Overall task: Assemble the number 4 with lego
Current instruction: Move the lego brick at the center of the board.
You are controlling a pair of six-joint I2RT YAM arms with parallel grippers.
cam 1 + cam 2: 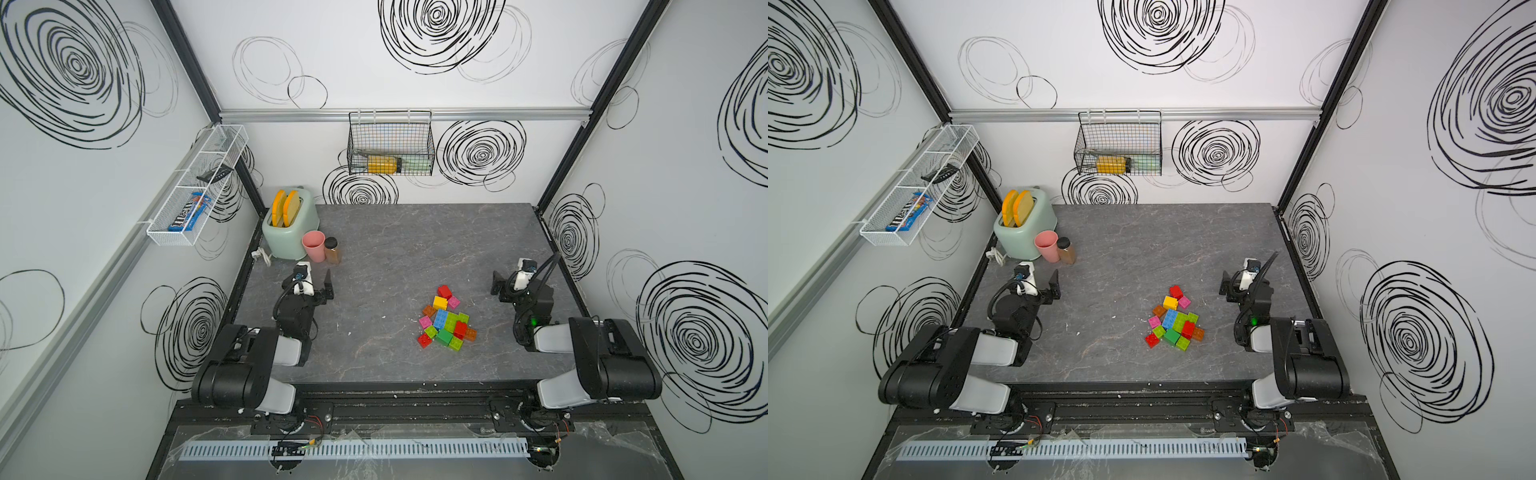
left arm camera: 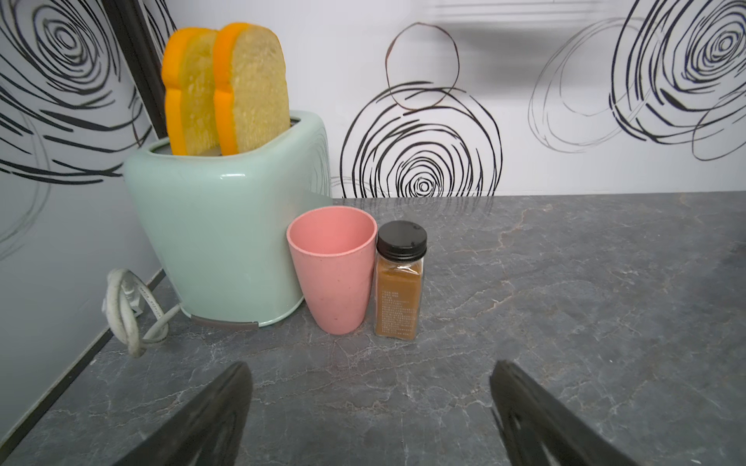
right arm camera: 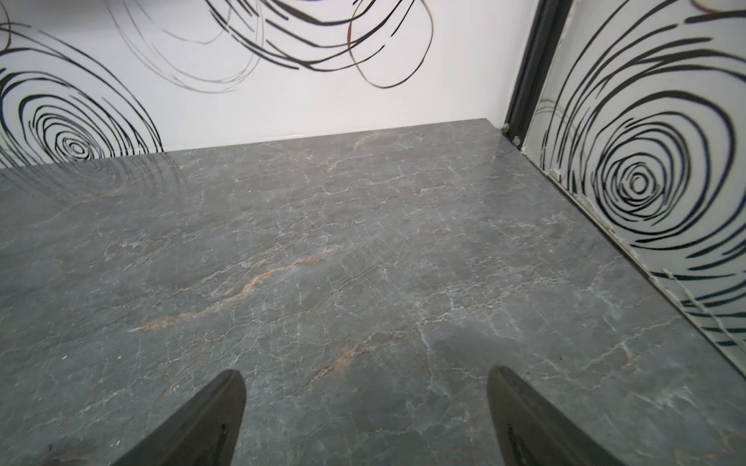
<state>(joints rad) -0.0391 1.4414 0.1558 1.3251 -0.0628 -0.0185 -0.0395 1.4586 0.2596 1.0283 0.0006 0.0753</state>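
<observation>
Both hands gape wide, holding nothing: the left hand [image 2: 371, 367] faces a toaster [image 2: 226, 242], pink cup [image 2: 333, 274] and spice jar [image 2: 399, 282]; the right hand [image 3: 365, 371] hangs over the table [image 3: 363, 242]. The lego [image 1: 446, 318] lies heaped between them (nearer the right).

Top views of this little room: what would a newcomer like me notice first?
The bright heap of lego jumps out, loose on the grey table, a little right of its middle. A black left arm and right arm flank it, jaws open and empty. In the far left corner stands a mint toaster holding two bread slices, and black swirls cover the walls.
</observation>
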